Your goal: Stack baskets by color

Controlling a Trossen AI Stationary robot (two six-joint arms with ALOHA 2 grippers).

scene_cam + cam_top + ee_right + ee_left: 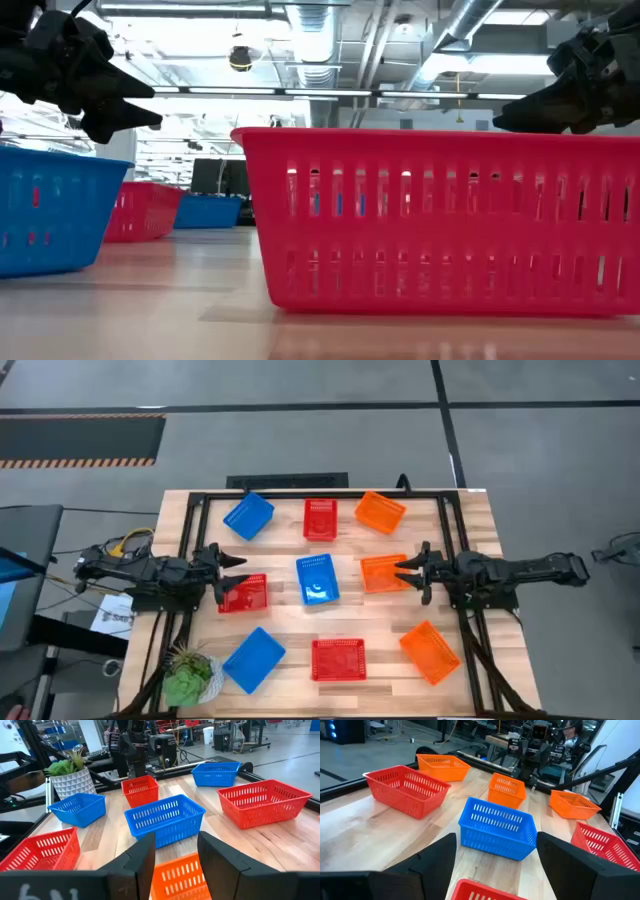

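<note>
A potted plant [186,678] in a white faceted pot stands at the table's [470,535] near left corner, just beside the near blue basket [253,659]; nothing lies on top of any basket, and none is nested in another.

Nine mesh-sided plastic baskets sit apart on the pale wooden table in three rows of three. Along the far edge: a blue basket [248,515] turned askew toward the left, a red basket [320,518] in the middle, an orange basket [380,511] toward the right. In the middle row: a red basket [245,593] on the left, the centre blue basket [317,579], and an orange basket [383,573] on the right. Along the near edge: the near blue basket, tilted, a red basket [337,659] square to the edge, and an orange basket [430,651] angled toward the near right corner. All are open-topped rectangles with slotted walls and all stand upright.

The left gripper [232,569] hangs over the left side of the table, just at the middle-row red basket, its fingers [437,860] spread wide and holding nothing. The right gripper [408,571] hangs over the right side with its fingers [142,855] parted above the middle-row orange basket; its far wall shows between them in the right wrist view, but they are well clear of it
</note>
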